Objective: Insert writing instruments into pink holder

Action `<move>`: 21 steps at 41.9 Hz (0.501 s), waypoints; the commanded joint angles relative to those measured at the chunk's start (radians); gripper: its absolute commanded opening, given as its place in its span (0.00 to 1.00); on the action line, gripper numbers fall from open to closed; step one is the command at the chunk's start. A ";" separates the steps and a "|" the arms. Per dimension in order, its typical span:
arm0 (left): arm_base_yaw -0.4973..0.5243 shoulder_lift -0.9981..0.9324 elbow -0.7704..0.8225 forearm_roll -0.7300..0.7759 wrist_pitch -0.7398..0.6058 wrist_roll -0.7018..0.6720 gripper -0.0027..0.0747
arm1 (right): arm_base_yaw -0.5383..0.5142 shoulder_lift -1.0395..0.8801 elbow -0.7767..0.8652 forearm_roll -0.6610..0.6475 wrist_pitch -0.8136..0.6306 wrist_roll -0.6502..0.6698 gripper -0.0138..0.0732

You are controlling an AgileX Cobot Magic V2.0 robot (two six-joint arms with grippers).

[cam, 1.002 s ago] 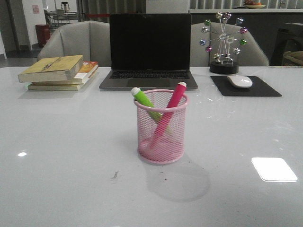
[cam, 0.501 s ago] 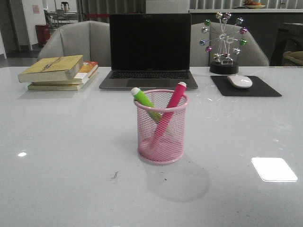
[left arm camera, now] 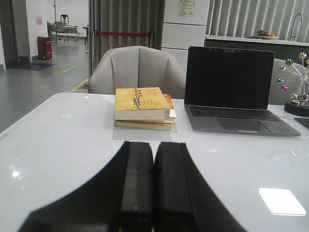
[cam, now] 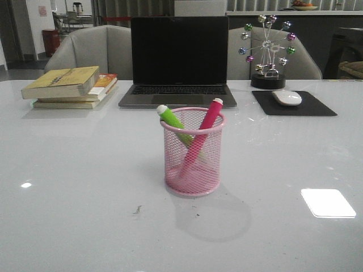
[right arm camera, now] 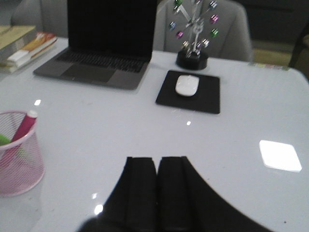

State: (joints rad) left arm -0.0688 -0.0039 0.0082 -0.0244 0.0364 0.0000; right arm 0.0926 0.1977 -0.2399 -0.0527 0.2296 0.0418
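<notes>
The pink mesh holder (cam: 193,164) stands upright at the middle of the white table. Inside it lean the lime green pen (cam: 172,120) and the magenta pen (cam: 207,123), crossing each other, whitish ends above the rim. The right wrist view catches the holder (right arm camera: 17,159) with the magenta pen (right arm camera: 21,129) at its edge. My left gripper (left arm camera: 153,145) is shut and holds nothing, well above the table and facing the books. My right gripper (right arm camera: 158,159) is shut and holds nothing, well away from the holder. Neither gripper shows in the front view.
A black laptop (cam: 179,62) sits open at the back, with a stack of books (cam: 71,86) to its left. A white mouse (cam: 287,97) lies on a black pad (cam: 293,103), with a ball ornament (cam: 267,51) behind it. Grey chairs (cam: 93,51) stand beyond the table.
</notes>
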 commanded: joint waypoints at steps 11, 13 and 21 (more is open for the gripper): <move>-0.005 -0.017 -0.001 -0.009 -0.092 -0.006 0.15 | -0.092 -0.229 0.258 0.078 -0.347 -0.004 0.23; -0.005 -0.017 -0.001 -0.009 -0.092 -0.006 0.15 | -0.092 -0.229 0.255 0.078 -0.332 -0.004 0.23; -0.005 -0.017 -0.001 -0.009 -0.092 -0.006 0.15 | -0.092 -0.229 0.256 0.077 -0.332 -0.004 0.23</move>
State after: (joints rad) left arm -0.0688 -0.0039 0.0082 -0.0244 0.0364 0.0000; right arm 0.0076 -0.0102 0.0285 0.0194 0.0000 0.0418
